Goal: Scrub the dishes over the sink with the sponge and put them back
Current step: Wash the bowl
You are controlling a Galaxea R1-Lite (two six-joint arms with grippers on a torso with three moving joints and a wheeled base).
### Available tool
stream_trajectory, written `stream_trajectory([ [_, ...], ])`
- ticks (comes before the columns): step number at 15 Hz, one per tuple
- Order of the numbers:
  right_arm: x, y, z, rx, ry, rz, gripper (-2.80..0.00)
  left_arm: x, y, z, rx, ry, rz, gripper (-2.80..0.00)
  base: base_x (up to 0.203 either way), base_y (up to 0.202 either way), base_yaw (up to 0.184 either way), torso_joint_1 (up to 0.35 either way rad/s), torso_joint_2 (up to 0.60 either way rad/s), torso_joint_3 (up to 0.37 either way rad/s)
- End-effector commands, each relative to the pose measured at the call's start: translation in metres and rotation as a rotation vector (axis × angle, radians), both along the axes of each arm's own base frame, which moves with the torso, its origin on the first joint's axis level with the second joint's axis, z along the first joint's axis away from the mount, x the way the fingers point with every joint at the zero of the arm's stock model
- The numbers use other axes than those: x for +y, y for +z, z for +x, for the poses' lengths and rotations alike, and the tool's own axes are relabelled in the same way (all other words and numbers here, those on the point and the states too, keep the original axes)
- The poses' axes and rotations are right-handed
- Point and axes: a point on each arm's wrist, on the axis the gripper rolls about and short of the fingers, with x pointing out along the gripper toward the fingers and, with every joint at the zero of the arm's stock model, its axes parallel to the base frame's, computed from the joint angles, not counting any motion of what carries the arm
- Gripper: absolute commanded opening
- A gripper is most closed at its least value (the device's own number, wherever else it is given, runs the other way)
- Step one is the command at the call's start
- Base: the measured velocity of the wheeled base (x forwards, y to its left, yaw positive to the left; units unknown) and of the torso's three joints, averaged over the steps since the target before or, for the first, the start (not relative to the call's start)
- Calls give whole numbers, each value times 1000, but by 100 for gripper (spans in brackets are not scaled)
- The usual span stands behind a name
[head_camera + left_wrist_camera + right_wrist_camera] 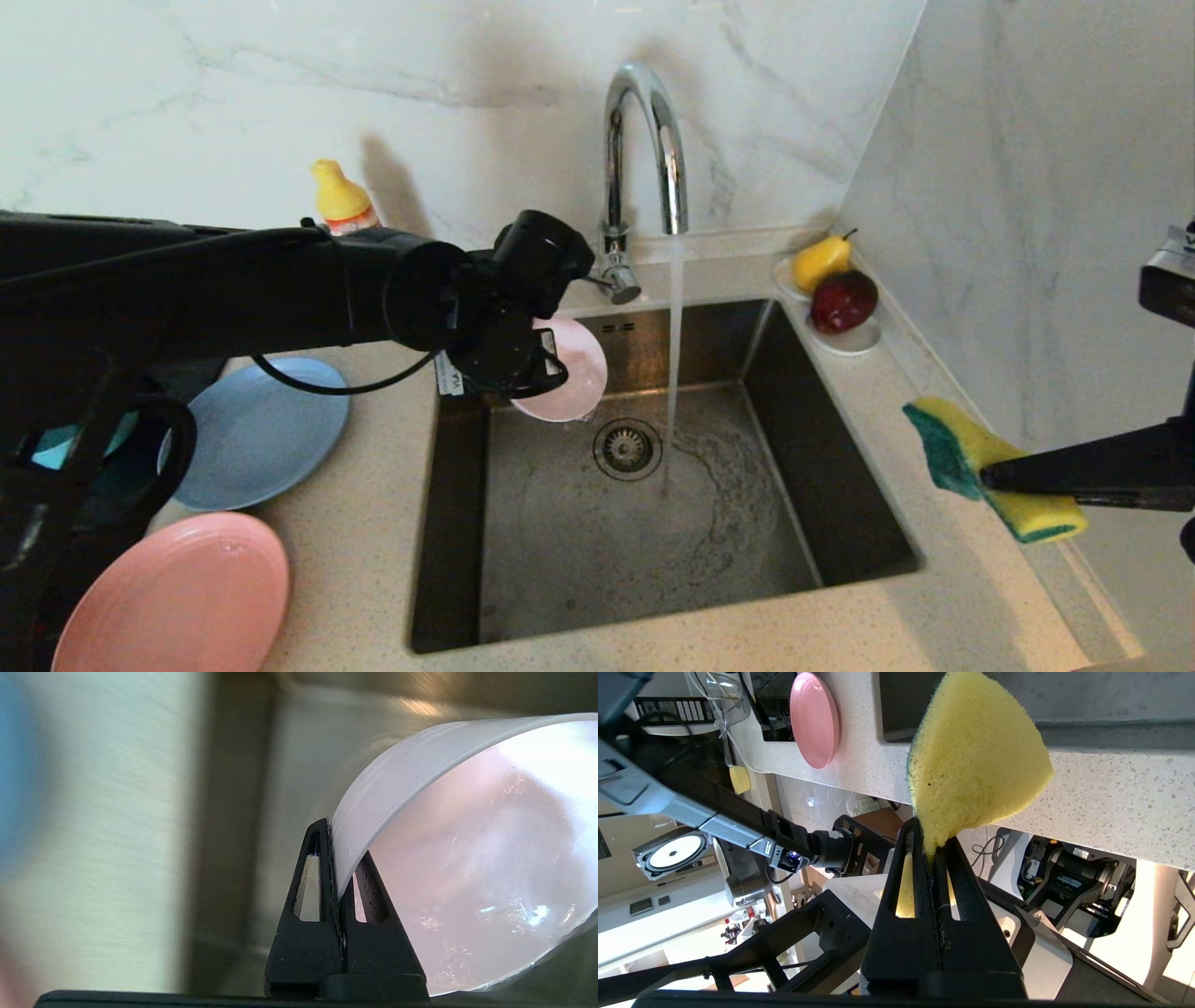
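Observation:
My left gripper (pixel 537 359) (pixel 337 858) is shut on the rim of the pale pink bowl (pixel 571 369) (pixel 472 858), holding it tilted over the back left of the steel sink (pixel 560 532). Water drops cling inside the bowl. Out over the counter to the right of the sink, my right gripper (pixel 985 478) (pixel 931 842) is shut on the yellow sponge (pixel 980 467) (pixel 971 756) with its green face. A blue plate (pixel 257 434) and a pink plate (pixel 182 597) (pixel 815 718) lie on the counter at the left. Part of a teal bowl (pixel 58 448) shows behind my left arm.
Water runs from the chrome faucet (pixel 644 159) into the basin beside the drain strainer (pixel 627 448). A yellow-capped bottle (pixel 341 198) stands behind my left arm. Two small white dishes (pixel 851 338) holding a pear and a red fruit sit at the sink's back right corner.

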Motion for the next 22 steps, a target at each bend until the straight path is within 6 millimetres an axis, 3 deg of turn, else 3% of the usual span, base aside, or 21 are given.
stream_trajectory([
  [1, 0, -1, 1, 11, 2, 1, -280, 11, 22, -12, -74, 58, 97, -280, 0, 0, 0, 0, 0, 0],
  [11, 0, -4, -1, 17, 2, -1, -280, 38, 98, -45, -248, -32, 180, -280, 0, 0, 0, 0, 0, 0],
  [16, 1, -5, 2, 30, 14, 4, -280, 53, 137, -63, -393, -141, 87, -280, 0, 0, 0, 0, 0, 0],
  [20, 1, -5, 2, 30, 15, 4, -280, 54, 138, -63, -396, -144, 86, -280, 0, 0, 0, 0, 0, 0],
  [22, 3, -5, 7, 32, 16, 2, -280, 63, 151, -54, -549, -235, -24, -280, 0, 0, 0, 0, 0, 0],
])
